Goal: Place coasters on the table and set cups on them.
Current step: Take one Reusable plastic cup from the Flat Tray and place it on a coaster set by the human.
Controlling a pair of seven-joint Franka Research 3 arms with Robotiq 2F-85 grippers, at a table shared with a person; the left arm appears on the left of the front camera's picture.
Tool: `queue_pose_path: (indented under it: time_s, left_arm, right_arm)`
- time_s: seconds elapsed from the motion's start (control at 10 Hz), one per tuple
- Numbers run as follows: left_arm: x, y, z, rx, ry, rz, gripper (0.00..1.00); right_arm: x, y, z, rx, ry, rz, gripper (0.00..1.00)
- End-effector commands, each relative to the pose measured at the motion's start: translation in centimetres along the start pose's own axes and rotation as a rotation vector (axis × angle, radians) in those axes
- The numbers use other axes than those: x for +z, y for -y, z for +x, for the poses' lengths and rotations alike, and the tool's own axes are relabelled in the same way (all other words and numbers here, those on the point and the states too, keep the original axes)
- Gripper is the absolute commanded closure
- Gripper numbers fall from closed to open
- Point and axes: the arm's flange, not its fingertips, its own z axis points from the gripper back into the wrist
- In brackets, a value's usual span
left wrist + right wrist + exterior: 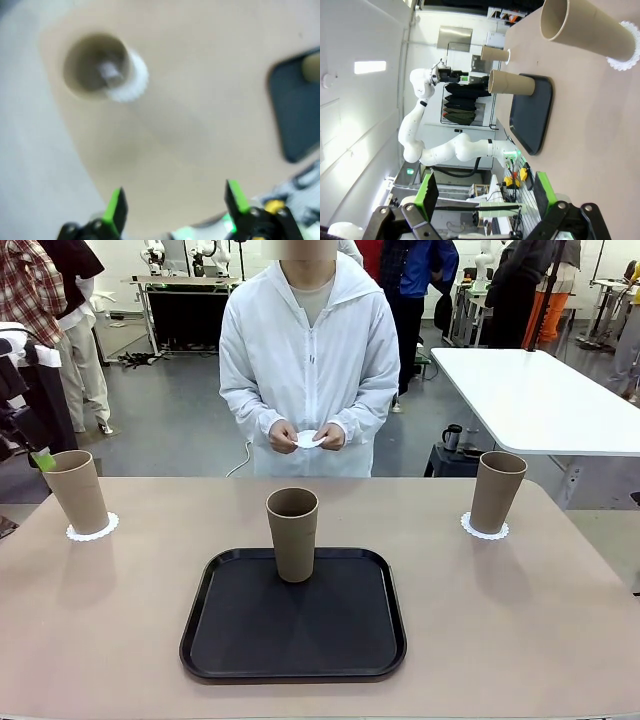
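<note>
- The robot's left hand point(175, 200), black with green pads, is released: its two fingers stand wide apart with nothing between them, above the smooth beige-tan surface point(190, 115).
- Beyond it, in the blurred left wrist view, the left tumbler point(95, 62) is seen from above. It is a tall, tapered, matte tan-brown cup without a handle, well apart from that hand. It stands on the left doily point(134, 82), a small round white paper coaster with a scalloped edge.
- The robot's right hand point(484, 187) is released too, fingers spread and empty.
- Nearest to it is the right tumbler point(590, 30), of the same tan-brown make. It stands on the right doily point(625, 47), well apart from the fingers.
- In the front view these two stand near the left and right ends of the surface.
- Between them, the third tumbler point(292, 533) stands upright on the far part of a large black rectangular tray with rounded corners point(293, 625).
- At the far side, a person in a white zipped jacket holds the third doily point(308, 439) between both of the person's hands point(283, 436), at waist height beyond the far edge.
</note>
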Motion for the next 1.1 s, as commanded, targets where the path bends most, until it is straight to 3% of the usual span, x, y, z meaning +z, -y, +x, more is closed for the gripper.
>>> queue_pose_path:
  time_s: [0.0,0.2,0.4,0.5,0.7,1.0]
  left_arm:
    - [-0.7,1.0,-4.5,0.214,-0.014,-0.156,0.00]
    - [-1.1,-0.7,-6.5,0.189,0.043,-0.340,0.00]
    - [-0.7,-4.6,-8.3,0.022,0.203,-0.743,0.00]
    - [-1.5,-6.7,-9.4,-0.004,0.268,-0.878,0.00]
    - [-3.1,-11.5,-11.0,-0.012,0.301,-1.096,0.00]
    - [-4.9,-18.1,-12.7,0.064,0.371,-1.284,0.00]
  right_arm:
    - [0.0,-0.1,0.0,-0.004,0.000,-0.004,0.00]
    - [0.0,-0.1,0.0,-0.004,0.000,-0.004,0.00]
    - [0.0,-0.1,0.0,-0.004,0.000,-0.004,0.00]
    - [0.0,-0.1,0.0,-0.004,0.000,-0.004,0.00]
    - [0.0,-0.1,0.0,-0.004,0.000,-0.004,0.00]
    - [0.0,-0.1,0.0,-0.004,0.000,-0.004,0.00]
